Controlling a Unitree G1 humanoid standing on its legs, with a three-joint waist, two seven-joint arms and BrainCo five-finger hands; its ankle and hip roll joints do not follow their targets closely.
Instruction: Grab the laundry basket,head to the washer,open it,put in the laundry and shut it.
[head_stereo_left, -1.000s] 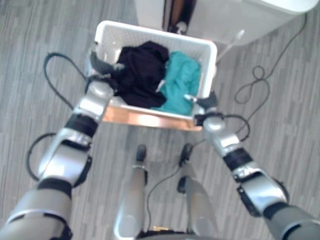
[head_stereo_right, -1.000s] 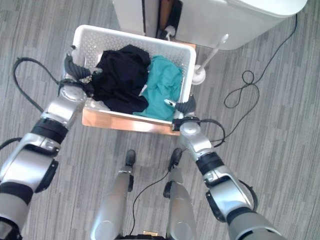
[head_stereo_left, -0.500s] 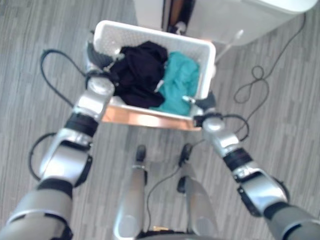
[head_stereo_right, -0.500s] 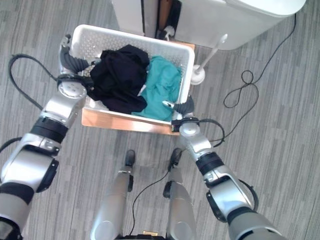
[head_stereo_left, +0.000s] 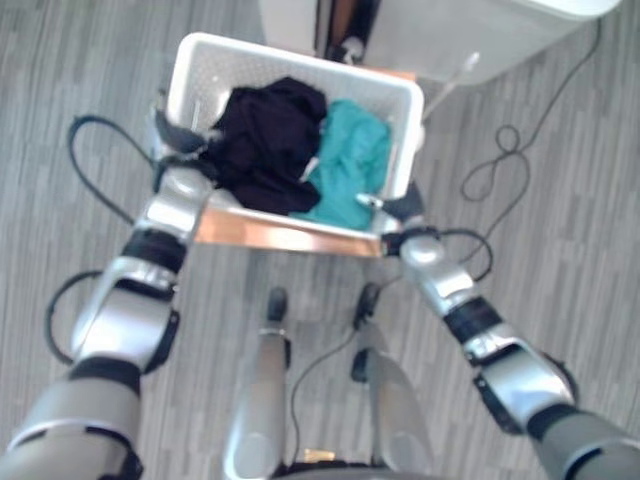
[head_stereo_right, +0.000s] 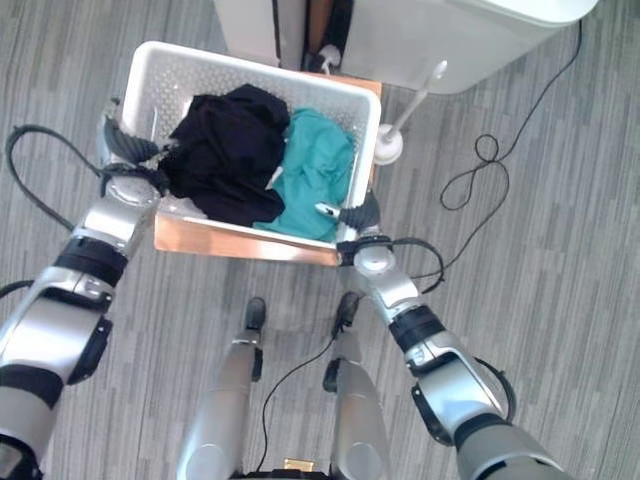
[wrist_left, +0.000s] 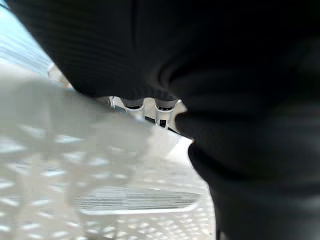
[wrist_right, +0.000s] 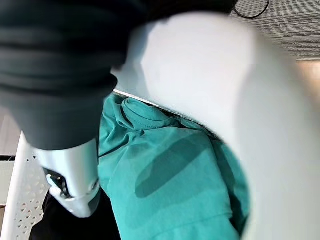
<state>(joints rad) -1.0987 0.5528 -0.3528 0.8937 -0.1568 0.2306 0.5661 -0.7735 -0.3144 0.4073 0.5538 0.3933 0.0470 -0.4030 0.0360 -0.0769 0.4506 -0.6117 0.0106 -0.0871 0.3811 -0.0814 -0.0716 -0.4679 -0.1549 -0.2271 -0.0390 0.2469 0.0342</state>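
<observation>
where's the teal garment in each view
Left eye view: teal garment in the basket's right half, beside the black clothes.
Right eye view: same spot.
Left wrist view: not in it.
Right wrist view: close up.
Shared landmark: white laundry basket.

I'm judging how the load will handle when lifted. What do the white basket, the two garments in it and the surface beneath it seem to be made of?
Laundry basket: looks like white moulded plastic, its walls perforated with small holes. Black garment and teal garment: soft cloth, matte, crumpled into folds. Surface beneath: a brown board with a sheen, possibly wood or laminate; I cannot tell which.
</observation>
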